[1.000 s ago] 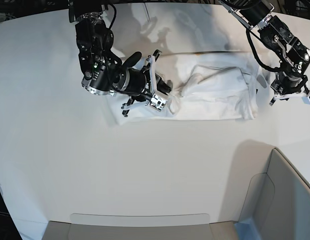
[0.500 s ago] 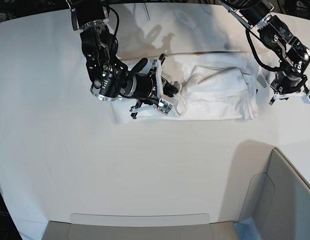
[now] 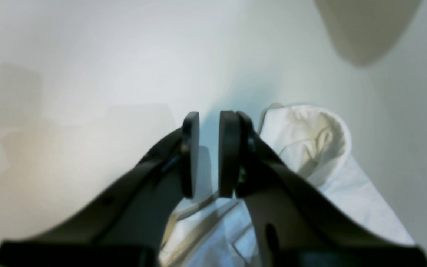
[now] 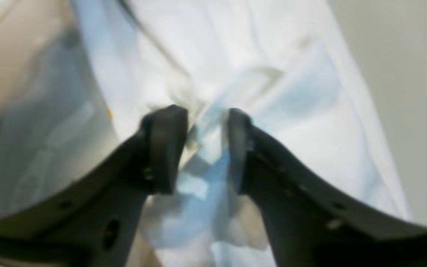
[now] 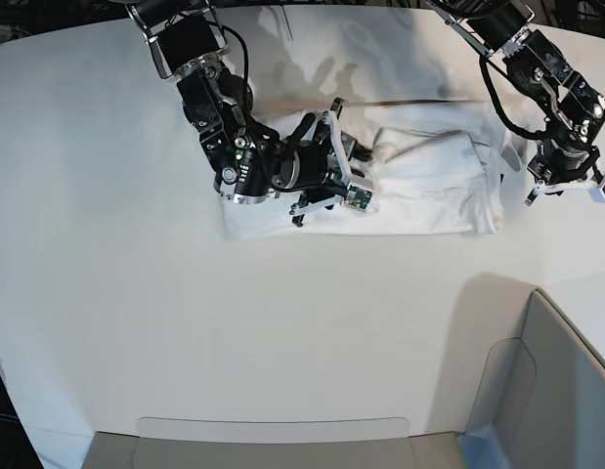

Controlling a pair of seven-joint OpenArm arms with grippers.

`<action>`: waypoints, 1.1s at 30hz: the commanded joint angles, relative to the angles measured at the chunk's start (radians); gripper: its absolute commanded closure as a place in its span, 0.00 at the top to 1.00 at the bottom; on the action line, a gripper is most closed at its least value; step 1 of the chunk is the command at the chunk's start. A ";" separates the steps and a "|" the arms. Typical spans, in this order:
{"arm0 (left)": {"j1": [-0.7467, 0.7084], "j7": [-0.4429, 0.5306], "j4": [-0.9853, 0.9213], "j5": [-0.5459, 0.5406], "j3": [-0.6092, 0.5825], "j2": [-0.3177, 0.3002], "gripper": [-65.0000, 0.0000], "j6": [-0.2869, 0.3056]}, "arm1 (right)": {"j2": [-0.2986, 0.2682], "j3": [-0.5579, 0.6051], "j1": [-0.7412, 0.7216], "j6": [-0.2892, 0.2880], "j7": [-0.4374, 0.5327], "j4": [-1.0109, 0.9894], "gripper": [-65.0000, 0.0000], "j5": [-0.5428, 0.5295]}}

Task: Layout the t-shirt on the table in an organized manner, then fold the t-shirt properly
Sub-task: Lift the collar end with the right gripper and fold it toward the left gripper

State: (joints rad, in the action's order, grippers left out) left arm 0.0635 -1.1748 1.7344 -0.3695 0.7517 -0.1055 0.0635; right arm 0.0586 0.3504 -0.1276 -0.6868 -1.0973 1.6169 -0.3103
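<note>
The white t-shirt (image 5: 429, 186) lies as a folded band across the far half of the table (image 5: 282, 322). My right gripper (image 5: 366, 176) is low over the shirt's middle. In the right wrist view my right gripper (image 4: 206, 144) has its jaws apart, with crumpled t-shirt (image 4: 272, 74) cloth showing in the gap; the picture is blurred. My left gripper (image 5: 566, 188) hangs just off the shirt's right end. In the left wrist view my left gripper (image 3: 209, 122) has its pads a narrow gap apart with nothing between them, and a rolled end of the t-shirt (image 3: 310, 137) lies beside it.
A grey bin-like panel (image 5: 556, 391) stands at the near right corner, and another grey panel (image 5: 273, 445) runs along the near edge. The table's curved far edge (image 5: 48, 39) passes behind both arms.
My right arm has moved a short way to the right along the shirt, from just left of its middle to its middle, and its jaws have parted. The left arm has not moved.
</note>
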 commanded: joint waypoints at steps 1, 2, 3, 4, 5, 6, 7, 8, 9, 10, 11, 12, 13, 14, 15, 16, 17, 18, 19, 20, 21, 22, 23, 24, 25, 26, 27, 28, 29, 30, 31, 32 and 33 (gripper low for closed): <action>0.011 0.017 0.016 -0.010 -0.002 -0.013 0.15 0.000 | 0.011 0.000 -0.022 -0.011 0.026 0.036 0.43 -0.013; 0.011 0.017 0.016 -0.010 -0.002 -0.013 0.15 0.000 | 0.014 -0.001 -0.020 -0.011 0.026 0.049 0.46 -0.014; 0.011 0.016 0.016 -0.010 -0.002 -0.013 0.15 0.000 | 0.022 -0.004 -0.020 -0.011 0.026 0.058 0.47 -0.014; 0.011 0.016 0.016 -0.010 -0.002 -0.013 0.15 0.000 | 0.030 -0.006 -0.019 -0.011 0.026 0.067 0.47 -0.014; 0.011 0.016 0.016 -0.010 -0.002 -0.013 0.15 0.000 | 0.030 -0.012 -0.019 -0.011 0.026 0.076 0.47 -0.014; 0.011 0.016 0.016 -0.010 -0.002 -0.013 0.15 0.000 | 0.031 -0.027 -0.019 -0.011 0.026 0.085 0.47 -0.014; 0.011 0.016 0.016 -0.010 -0.002 -0.013 0.15 0.000 | 0.033 -0.052 -0.017 -0.011 0.024 0.101 0.47 -0.017; 0.011 0.012 0.016 -0.010 -0.002 -0.013 0.15 0.000 | 0.034 -0.081 -0.016 -0.011 0.022 0.121 0.47 -0.022; 0.011 0.011 0.016 -0.010 -0.002 -0.013 0.15 0.000 | 0.034 -0.113 -0.013 -0.011 0.021 0.141 0.47 -0.022; 0.011 0.009 0.016 -0.010 -0.002 -0.013 0.15 0.000 | 0.037 -0.146 -0.005 -0.011 0.018 0.161 0.47 -0.023; 0.011 0.009 0.016 -0.010 -0.002 -0.013 0.15 0.000 | 0.043 -0.192 0.004 -0.011 -0.002 0.182 0.46 -0.031; 0.011 0.009 0.016 -0.010 -0.002 -0.013 0.15 0.000 | 0.048 -0.235 0.007 -0.011 -0.033 0.202 0.46 -0.049; 0.009 0.009 0.016 -0.010 -0.002 -0.013 0.15 0.000 | 0.048 -0.279 0.009 -0.011 -0.076 0.221 0.44 -0.085; 0.009 0.009 0.016 -0.010 -0.002 -0.013 0.15 0.000 | 0.048 -0.324 0.010 -0.011 -0.120 0.228 0.41 -0.123; 0.009 0.009 0.016 -0.010 -0.002 -0.013 0.15 0.000 | 0.047 -0.371 0.012 -0.011 -0.162 0.230 0.35 -0.166; 0.009 0.009 0.016 -0.010 -0.002 -0.013 0.15 0.000 | 0.045 -0.409 0.018 -0.011 -0.194 0.227 0.30 -0.197; 0.009 0.009 0.016 -0.010 -0.002 -0.013 0.15 0.000 | 0.042 -0.446 0.027 -0.011 -0.220 0.217 0.24 -0.226; 0.009 0.009 0.016 -0.010 -0.002 -0.013 0.15 0.000 | 0.042 -0.483 0.038 -0.011 -0.241 0.193 0.17 -0.250; 0.009 0.009 0.016 -0.010 -0.002 -0.013 0.15 0.000 | 0.042 -0.509 0.042 -0.011 -0.257 0.161 0.12 -0.267; 0.009 0.009 0.016 -0.010 -0.002 -0.013 0.15 0.000 | 0.040 -0.532 0.042 -0.011 -0.263 0.108 0.06 -0.281; 0.009 0.009 0.016 -0.010 -0.002 -0.013 0.15 0.000 | 0.039 -0.544 0.044 -0.011 -0.263 0.050 0.00 -0.295; 0.009 0.009 0.016 -0.010 -0.002 -0.013 0.15 0.000 | 0.036 -0.552 0.044 -0.011 -0.263 0.000 0.00 -0.306; 0.009 0.009 0.016 -0.010 -0.004 -0.013 0.15 0.000 | 0.022 -0.551 0.038 -0.011 -0.260 -0.045 0.00 -0.324; 0.009 0.009 0.016 -0.010 -0.004 -0.013 0.15 0.000 | 0.005 -0.540 0.033 -0.011 -0.260 -0.088 0.00 -0.349; 0.009 0.009 0.016 -0.010 -0.004 -0.012 0.15 0.000 | -0.004 -0.518 0.021 -0.011 -0.254 -0.116 0.00 -0.373; 0.009 0.008 0.016 -0.010 -0.004 -0.012 0.15 0.000 | -0.013 -0.497 0.013 -0.011 -0.231 -0.140 0.00 -0.398; 0.009 0.008 0.016 -0.010 -0.004 -0.012 0.15 0.000 | -0.021 -0.472 0.007 -0.011 -0.203 -0.155 0.00 -0.412; 0.009 0.008 0.016 -0.010 -0.004 -0.012 0.15 0.000 | -0.024 -0.455 0.004 -0.011 -0.175 -0.166 0.00 -0.413; 0.009 0.008 0.016 -0.010 -0.004 -0.012 0.15 0.000 | -0.024 -0.439 -0.010 -0.011 -0.149 -0.181 0.00 -0.409; 0.009 0.008 0.016 -0.010 -0.004 -0.012 0.15 0.000 | -0.024 -0.429 -0.024 -0.011 -0.134 -0.215 0.00 -0.396; 0.009 0.008 0.016 -0.010 -0.004 -0.012 0.15 0.000 | -0.021 -0.428 -0.039 -0.011 -0.126 -0.260 0.00 -0.376; 0.008 0.008 0.016 -0.010 -0.004 -0.012 0.15 0.000 | -0.019 -0.428 -0.059 -0.011 -0.114 -0.309 0.00 -0.350; 0.008 0.008 0.016 -0.010 -0.004 -0.012 0.15 0.000 | -0.018 -0.428 -0.071 -0.011 -0.099 -0.353 0.00 -0.330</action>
State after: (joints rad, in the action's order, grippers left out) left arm 0.0608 -1.1786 1.7340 -0.3691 0.7498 -0.1032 0.0639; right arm 0.0467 -0.0738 -0.1841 -0.6865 -1.2003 1.2423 -0.6327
